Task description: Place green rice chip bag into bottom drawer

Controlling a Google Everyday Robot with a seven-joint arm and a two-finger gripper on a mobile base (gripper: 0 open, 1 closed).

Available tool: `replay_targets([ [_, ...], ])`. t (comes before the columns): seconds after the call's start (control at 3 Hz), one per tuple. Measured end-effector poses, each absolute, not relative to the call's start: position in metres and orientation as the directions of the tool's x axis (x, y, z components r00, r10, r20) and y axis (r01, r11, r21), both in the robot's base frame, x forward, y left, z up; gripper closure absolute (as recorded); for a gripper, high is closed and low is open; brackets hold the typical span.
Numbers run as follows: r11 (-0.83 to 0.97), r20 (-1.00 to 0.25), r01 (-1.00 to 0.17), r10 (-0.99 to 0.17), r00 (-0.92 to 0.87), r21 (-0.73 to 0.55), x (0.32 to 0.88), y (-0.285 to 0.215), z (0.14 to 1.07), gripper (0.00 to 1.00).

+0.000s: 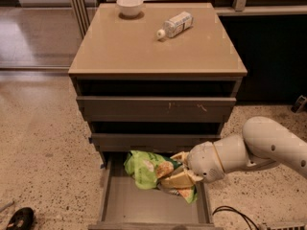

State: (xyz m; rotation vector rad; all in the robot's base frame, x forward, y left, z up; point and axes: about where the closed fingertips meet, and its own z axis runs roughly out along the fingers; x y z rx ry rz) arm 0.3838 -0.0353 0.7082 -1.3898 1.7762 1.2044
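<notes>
White arm (268,145) in from right edge of frame, lower half: fat rounded link sloping up-left, then rounded wrist housing (206,162) pointing left toward bottom centre. Forearm roughly horizontal, tipped slightly down at the wrist end. Gripper (173,169) at lower centre, over right half of the pulled-out bottom drawer (108,195), just below the front of the middle drawer (153,141). Tan fingers (180,180) pinched onto the green rice chip bag (144,169): one at the bag's upper right edge, one underneath, bag's right end clamped between. Bag crumpled, bright green, chip pictures facing up, spreading left from the gripper across the drawer's back-middle area, one corner hanging down near the drawer's right wall. Cannot tell whether bag's underside touches the drawer floor. Grey drawer floor visible toward bottom edge of frame. Middle drawer and scratched top drawer (153,109) pushed in, dark gap above each. On the tan cabinet top (144,51), upper part of frame: white bowl (130,5) at back left, clear bottle (176,24) with white label lying on its side just right of it, both well apart from the arm. Speckled floor (43,143) at left; dark object (19,218) in lower-left corner; black cable (235,213) at lower right.
</notes>
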Motion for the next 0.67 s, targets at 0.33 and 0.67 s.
replay_targets([
  [0.33, 0.036, -0.854, -0.95, -0.429, -0.296, 0.311, 0.394, -0.024, 0.663, 1.0],
  [0.67, 0.067, -0.835, -0.942, -0.445, -0.323, 0.329, 0.392, -0.022, 0.622, 1.0],
])
